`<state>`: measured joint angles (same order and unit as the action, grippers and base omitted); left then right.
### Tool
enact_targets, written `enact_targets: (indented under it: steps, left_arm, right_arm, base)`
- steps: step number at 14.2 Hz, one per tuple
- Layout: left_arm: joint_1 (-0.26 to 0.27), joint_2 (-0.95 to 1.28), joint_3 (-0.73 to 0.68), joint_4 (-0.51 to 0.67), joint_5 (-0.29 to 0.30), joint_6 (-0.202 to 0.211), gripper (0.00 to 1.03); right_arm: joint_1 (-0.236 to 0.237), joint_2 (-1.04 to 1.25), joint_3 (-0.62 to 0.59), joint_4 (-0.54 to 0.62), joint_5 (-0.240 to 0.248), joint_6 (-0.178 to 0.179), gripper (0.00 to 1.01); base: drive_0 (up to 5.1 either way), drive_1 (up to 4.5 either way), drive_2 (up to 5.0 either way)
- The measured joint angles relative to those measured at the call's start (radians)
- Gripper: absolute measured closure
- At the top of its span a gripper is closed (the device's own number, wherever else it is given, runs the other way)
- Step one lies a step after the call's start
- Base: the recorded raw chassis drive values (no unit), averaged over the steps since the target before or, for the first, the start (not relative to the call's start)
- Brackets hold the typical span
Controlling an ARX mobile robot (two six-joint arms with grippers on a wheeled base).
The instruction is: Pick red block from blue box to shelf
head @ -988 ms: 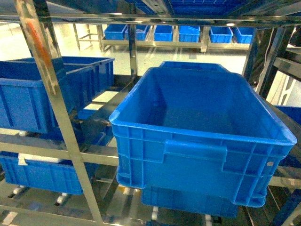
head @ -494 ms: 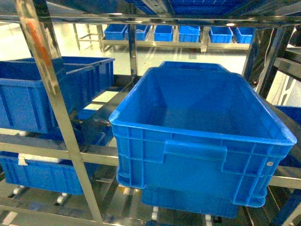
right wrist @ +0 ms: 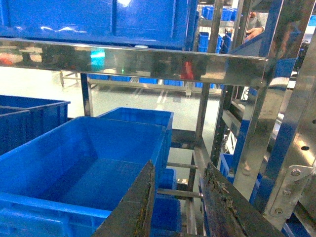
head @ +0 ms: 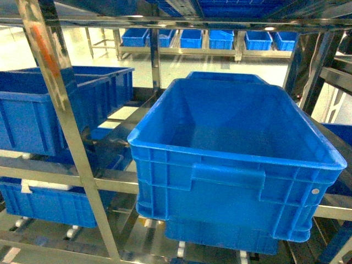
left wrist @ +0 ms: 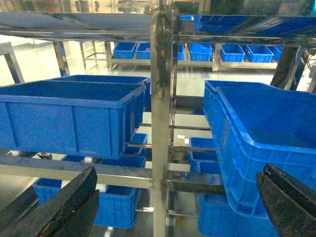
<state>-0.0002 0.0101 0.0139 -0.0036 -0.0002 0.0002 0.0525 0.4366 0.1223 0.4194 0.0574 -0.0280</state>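
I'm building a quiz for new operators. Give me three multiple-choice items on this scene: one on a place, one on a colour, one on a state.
1. In the head view, where does the big ribbed crate sit?
A. on the floor
B. on the shelf
C. in a gripper

2. What colour is that crate?
A. blue
B. red
C. yellow

3. How is the left gripper in its wrist view?
A. shut on a block
B. shut, empty
C. open, empty

Key:
1 B: steel rails run under the crate.
2 A: its walls and rim are blue throughout.
3 C: its fingers stand wide apart with nothing between them.
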Motion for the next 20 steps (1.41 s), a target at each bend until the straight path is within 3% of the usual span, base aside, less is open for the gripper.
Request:
enact_targets:
  steps: [20]
  left_arm:
    - [0.000, 0.000, 0.000, 0.000, 0.000, 0.000, 0.05]
  right_arm:
    - [0.000, 0.000, 0.000, 0.000, 0.000, 0.000, 0.75]
  base:
    - [0.0, 0.00, 0.0]
